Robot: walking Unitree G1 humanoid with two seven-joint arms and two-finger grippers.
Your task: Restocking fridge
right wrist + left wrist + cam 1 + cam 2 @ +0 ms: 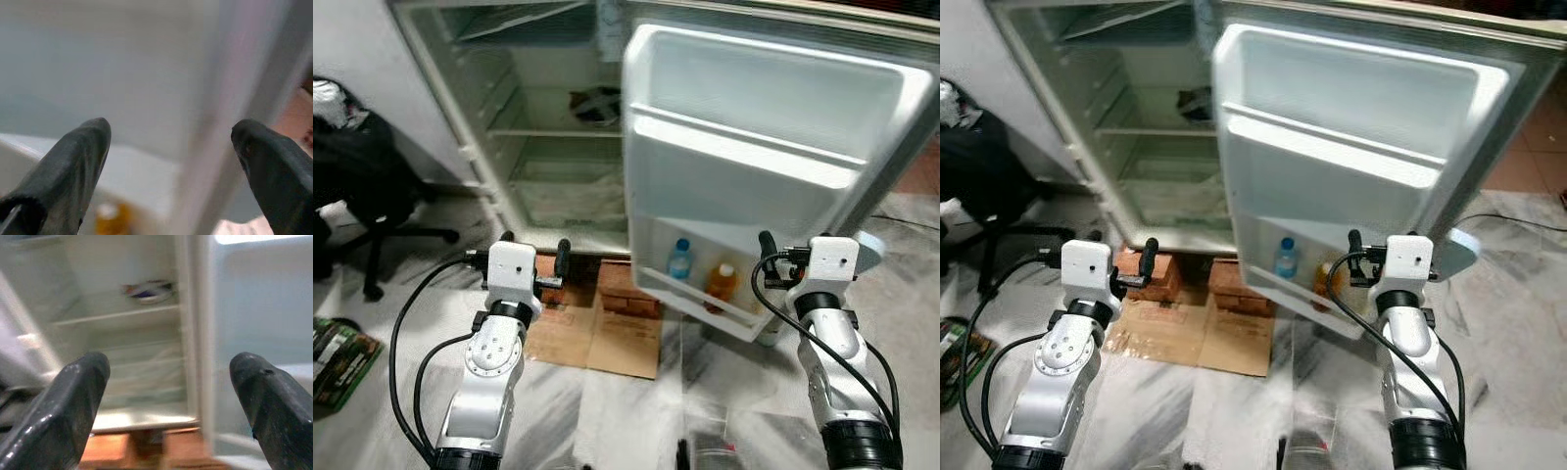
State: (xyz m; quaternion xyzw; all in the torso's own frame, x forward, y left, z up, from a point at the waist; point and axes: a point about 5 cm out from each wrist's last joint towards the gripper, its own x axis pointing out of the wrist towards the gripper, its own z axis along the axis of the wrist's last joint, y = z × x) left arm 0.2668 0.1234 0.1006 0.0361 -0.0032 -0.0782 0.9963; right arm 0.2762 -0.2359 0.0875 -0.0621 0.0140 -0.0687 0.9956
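1. Marble-patterned floor (607,411), pale and glossy; flattened brown cardboard (607,333) lies before the fridge, which appears propped on red bricks (626,289).
2. Fridge (538,127) stands open. Inside, clear glass-like shelves with white edges, mostly bare; one dark round dish (597,103) on an upper shelf.
3. Door (754,147) swung toward the robot, smooth moulded white plastic. Its lowest rack holds a clear bottle with blue cap (680,259) and, just beside it, an orange bottle (722,282).
4. Left hand (533,259) raised before the fridge base, fingers spread apart, holding nothing.
5. Right hand (171,147) raised close to the door's inner face, near the orange bottle; wrist view shows its fingers apart and empty.
6. Black office chair (372,186) off to the robot's left.
7. Judgement: neither hand carries stock, so the next item must be fetched first. Something clear lies on the floor near the robot's feet, too blurred to name. Keep the right arm off the door's edge when turning, or it may swing.
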